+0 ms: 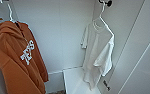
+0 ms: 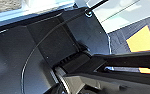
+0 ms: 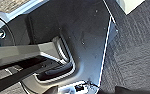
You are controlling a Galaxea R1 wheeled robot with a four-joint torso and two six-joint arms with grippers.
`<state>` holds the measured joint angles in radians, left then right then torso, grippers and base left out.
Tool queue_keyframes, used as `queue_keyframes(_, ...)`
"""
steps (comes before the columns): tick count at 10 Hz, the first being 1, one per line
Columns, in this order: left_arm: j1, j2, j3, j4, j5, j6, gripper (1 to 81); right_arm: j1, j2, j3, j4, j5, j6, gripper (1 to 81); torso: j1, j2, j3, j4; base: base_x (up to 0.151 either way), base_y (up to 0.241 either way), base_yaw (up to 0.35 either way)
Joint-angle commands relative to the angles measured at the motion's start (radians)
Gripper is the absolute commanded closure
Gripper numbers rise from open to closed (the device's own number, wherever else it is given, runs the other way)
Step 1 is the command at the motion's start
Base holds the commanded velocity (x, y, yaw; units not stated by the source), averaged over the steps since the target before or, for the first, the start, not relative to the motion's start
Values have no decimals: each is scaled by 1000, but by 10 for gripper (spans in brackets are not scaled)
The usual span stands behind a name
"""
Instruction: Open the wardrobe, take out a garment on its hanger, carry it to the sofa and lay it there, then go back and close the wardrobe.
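Wardrobe (image 1: 66, 35) open; white T-shirt (image 1: 98, 52) on hanger (image 1: 101, 18) right of centre, untaken; sofa, closing pending. Gripper states: cannot tell.

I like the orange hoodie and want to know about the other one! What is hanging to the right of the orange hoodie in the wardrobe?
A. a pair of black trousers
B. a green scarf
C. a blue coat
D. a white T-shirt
D: in the head view a white T-shirt hangs on a light hanger to the right of the orange hoodie, inside the white wardrobe.
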<state>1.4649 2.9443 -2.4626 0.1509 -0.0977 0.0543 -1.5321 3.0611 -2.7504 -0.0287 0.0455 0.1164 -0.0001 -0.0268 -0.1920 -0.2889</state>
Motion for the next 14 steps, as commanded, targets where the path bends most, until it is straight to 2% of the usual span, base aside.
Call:
queue_keyframes(1, -91, -40, 82, 3, 104, 3, 10, 28, -5, 2, 10, -61, 2, 10, 0, 0, 0, 0, 0, 0, 0)
queue_keyframes(4, -183, -88, 198, -10, 128, 3, 10, 29, -5, -3, 10, -61, 5, 10, 0, 0, 0, 0, 0, 0, 0)
queue_keyframes(6, -249, -122, 273, -10, 173, 1, 10, 29, -6, -3, 10, -59, 5, 10, 0, 0, 0, 0, 0, 0, 0)
queue_keyframes(14, -459, -298, 611, -79, 217, -4, 10, 32, -5, -3, 10, -59, 6, 10, 0, 0, 0, 0, 0, 0, 0)
